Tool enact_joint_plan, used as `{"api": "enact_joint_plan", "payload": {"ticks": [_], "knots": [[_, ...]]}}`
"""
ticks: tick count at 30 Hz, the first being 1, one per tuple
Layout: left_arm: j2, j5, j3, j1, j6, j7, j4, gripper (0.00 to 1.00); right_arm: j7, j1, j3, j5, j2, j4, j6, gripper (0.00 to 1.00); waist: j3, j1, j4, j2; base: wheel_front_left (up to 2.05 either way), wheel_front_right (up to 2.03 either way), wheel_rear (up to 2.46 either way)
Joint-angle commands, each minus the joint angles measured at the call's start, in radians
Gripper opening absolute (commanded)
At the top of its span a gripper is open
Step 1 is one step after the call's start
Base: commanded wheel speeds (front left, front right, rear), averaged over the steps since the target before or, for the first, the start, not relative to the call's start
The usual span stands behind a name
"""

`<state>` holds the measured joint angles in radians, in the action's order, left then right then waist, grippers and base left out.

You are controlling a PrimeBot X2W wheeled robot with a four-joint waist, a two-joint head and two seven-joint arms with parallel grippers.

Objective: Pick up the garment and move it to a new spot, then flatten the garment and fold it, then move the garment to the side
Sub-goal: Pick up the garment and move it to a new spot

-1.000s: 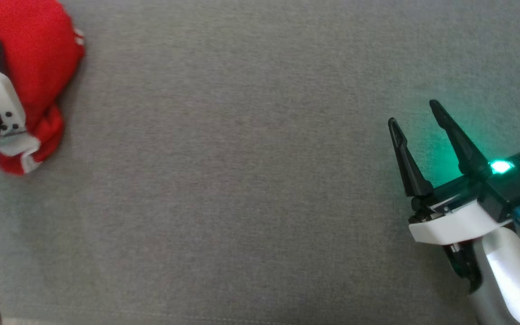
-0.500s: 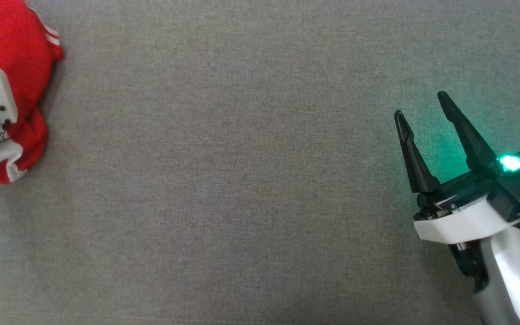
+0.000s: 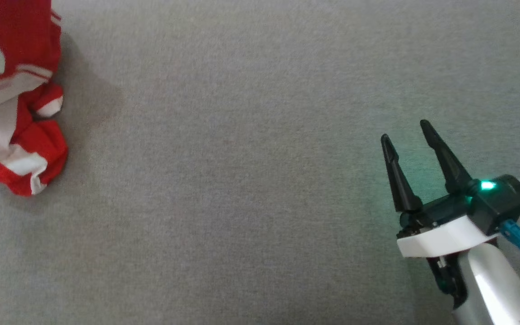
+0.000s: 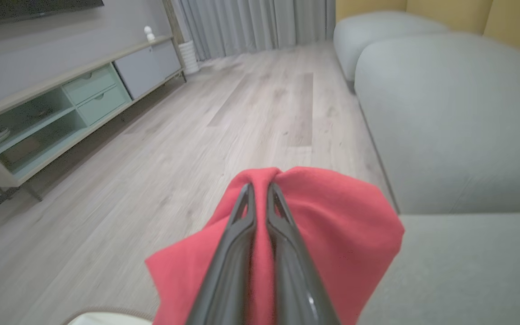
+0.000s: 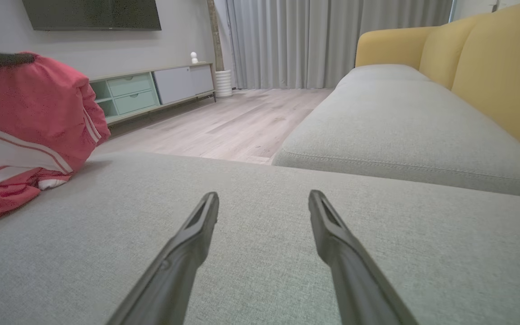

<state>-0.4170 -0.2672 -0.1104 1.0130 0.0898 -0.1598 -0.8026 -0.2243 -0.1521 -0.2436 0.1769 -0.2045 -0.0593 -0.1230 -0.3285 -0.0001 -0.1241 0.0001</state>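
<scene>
Pinched together on a fold of red cloth, the left gripper (image 4: 260, 189) holds the garment (image 4: 341, 216) up at the far left edge of the grey sofa (image 4: 458, 253), its fingers almost touching with fabric squeezed between them. The sofa seat (image 3: 242, 158) spreads across the head view, and in the wrist views a second seat with a yellow back (image 5: 490, 67) lies beyond it. A pale wood floor (image 4: 174, 149) runs off to the left, with a low cabinet (image 4: 61, 104) against the wall. The garment (image 3: 39, 140), red with white stripes, hangs from that grip; its upper part is lifted, while its lower folds (image 5: 2, 194) lie bunched on the seat at the far left. The right gripper (image 3: 404, 131) hovers over the seat at the near right, well apart from the garment, with bare grey fabric between them. Its fingers (image 5: 197, 234) are spread wide, hold nothing and point toward the far side.
</scene>
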Motion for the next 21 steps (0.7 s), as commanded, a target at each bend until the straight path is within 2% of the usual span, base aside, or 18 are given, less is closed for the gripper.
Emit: {"api": "enact_joint_plan", "payload": {"ticks": [1,5,10,16,19,21], "knots": [[-0.04,-0.019,0.03,0.014,0.008,0.006,0.075,0.0,-0.015,0.016,-0.019,0.007,0.008,0.021,-0.008,1.0,0.043,0.0001,0.028,-0.0001,0.0,0.0,0.0],[-0.007,-0.087,0.012,-0.053,0.028,-0.035,0.266,0.0,-0.026,0.021,-0.021,0.015,0.029,0.001,-0.008,1.0,0.097,0.0001,0.072,-0.0001,0.0,0.0,0.0],[0.05,-0.215,-0.041,-0.216,0.037,-0.165,0.61,0.0,-0.034,0.031,-0.028,0.023,0.061,-0.017,-0.008,1.0,0.154,0.0001,0.154,-0.0001,0.0,0.0,0.0],[0.123,-0.371,-0.109,-0.431,0.014,-0.35,1.005,0.0,-0.037,0.028,-0.043,0.029,0.096,-0.017,-0.008,1.0,0.168,0.0001,0.285,-0.0001,0.0,0.0,0.0],[0.147,-0.42,-0.148,-0.517,-0.013,-0.418,1.1,0.0,-0.037,0.025,-0.044,0.033,0.112,0.0,-0.008,1.0,0.161,0.0001,0.358,-0.0001,0.0,0.0,0.0],[0.155,-0.45,-0.167,-0.565,-0.028,-0.453,1.104,0.0,-0.037,0.024,-0.046,0.038,0.122,0.012,-0.008,1.0,0.152,0.0001,0.408,-0.0001,0.0,0.0,0.0]]}}
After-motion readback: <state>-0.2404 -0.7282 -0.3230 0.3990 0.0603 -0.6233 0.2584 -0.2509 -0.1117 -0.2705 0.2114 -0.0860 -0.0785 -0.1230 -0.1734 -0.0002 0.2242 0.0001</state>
